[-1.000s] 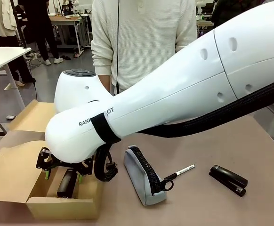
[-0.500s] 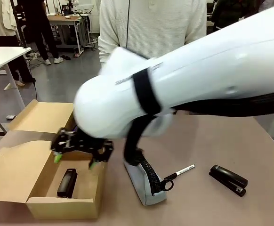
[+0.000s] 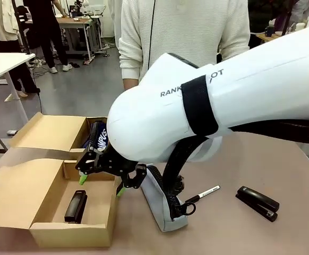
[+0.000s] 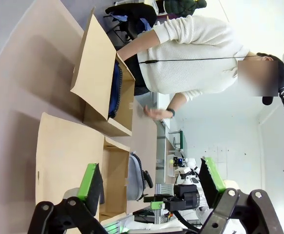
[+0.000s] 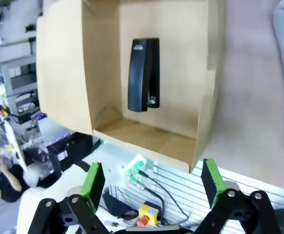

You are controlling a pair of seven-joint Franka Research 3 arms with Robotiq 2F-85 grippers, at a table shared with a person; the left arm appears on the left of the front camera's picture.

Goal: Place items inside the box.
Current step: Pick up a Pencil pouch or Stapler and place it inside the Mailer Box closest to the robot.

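Over the right wall of the box (image 3: 69,234) I am holding my right gripper (image 3: 101,185) clear of the cardboard. Its green pads are standing wide apart and nothing is sitting between them. My white arm is reaching across from the right side and is covering much of the table (image 3: 282,170). Looking down along this gripper (image 5: 152,179), I am seeing one black stapler (image 5: 143,75) lying flat on the floor of the box (image 5: 200,122), lengthwise and apart from my fingers. From the front that stapler (image 3: 76,206) is resting near the front end of the box, whose wide lid flap is lying open to the left.

Just to the right of the box the grey pouch (image 3: 160,210) is lying on the table with its black zipper facing up, and my gripper is hanging close beside its far end. The white pen (image 3: 205,194) with the black cap is lying just beyond the pouch's zipper pull, and a second stapler (image 3: 257,202) is lying farther right, well apart from the box.

My left gripper (image 4: 151,178) is also standing wide and is holding nothing. Past it I am seeing both cartons, the pouch (image 4: 134,176) and the person (image 4: 191,48) in a white sweater. The squarer box (image 3: 48,132) is standing behind the long one.
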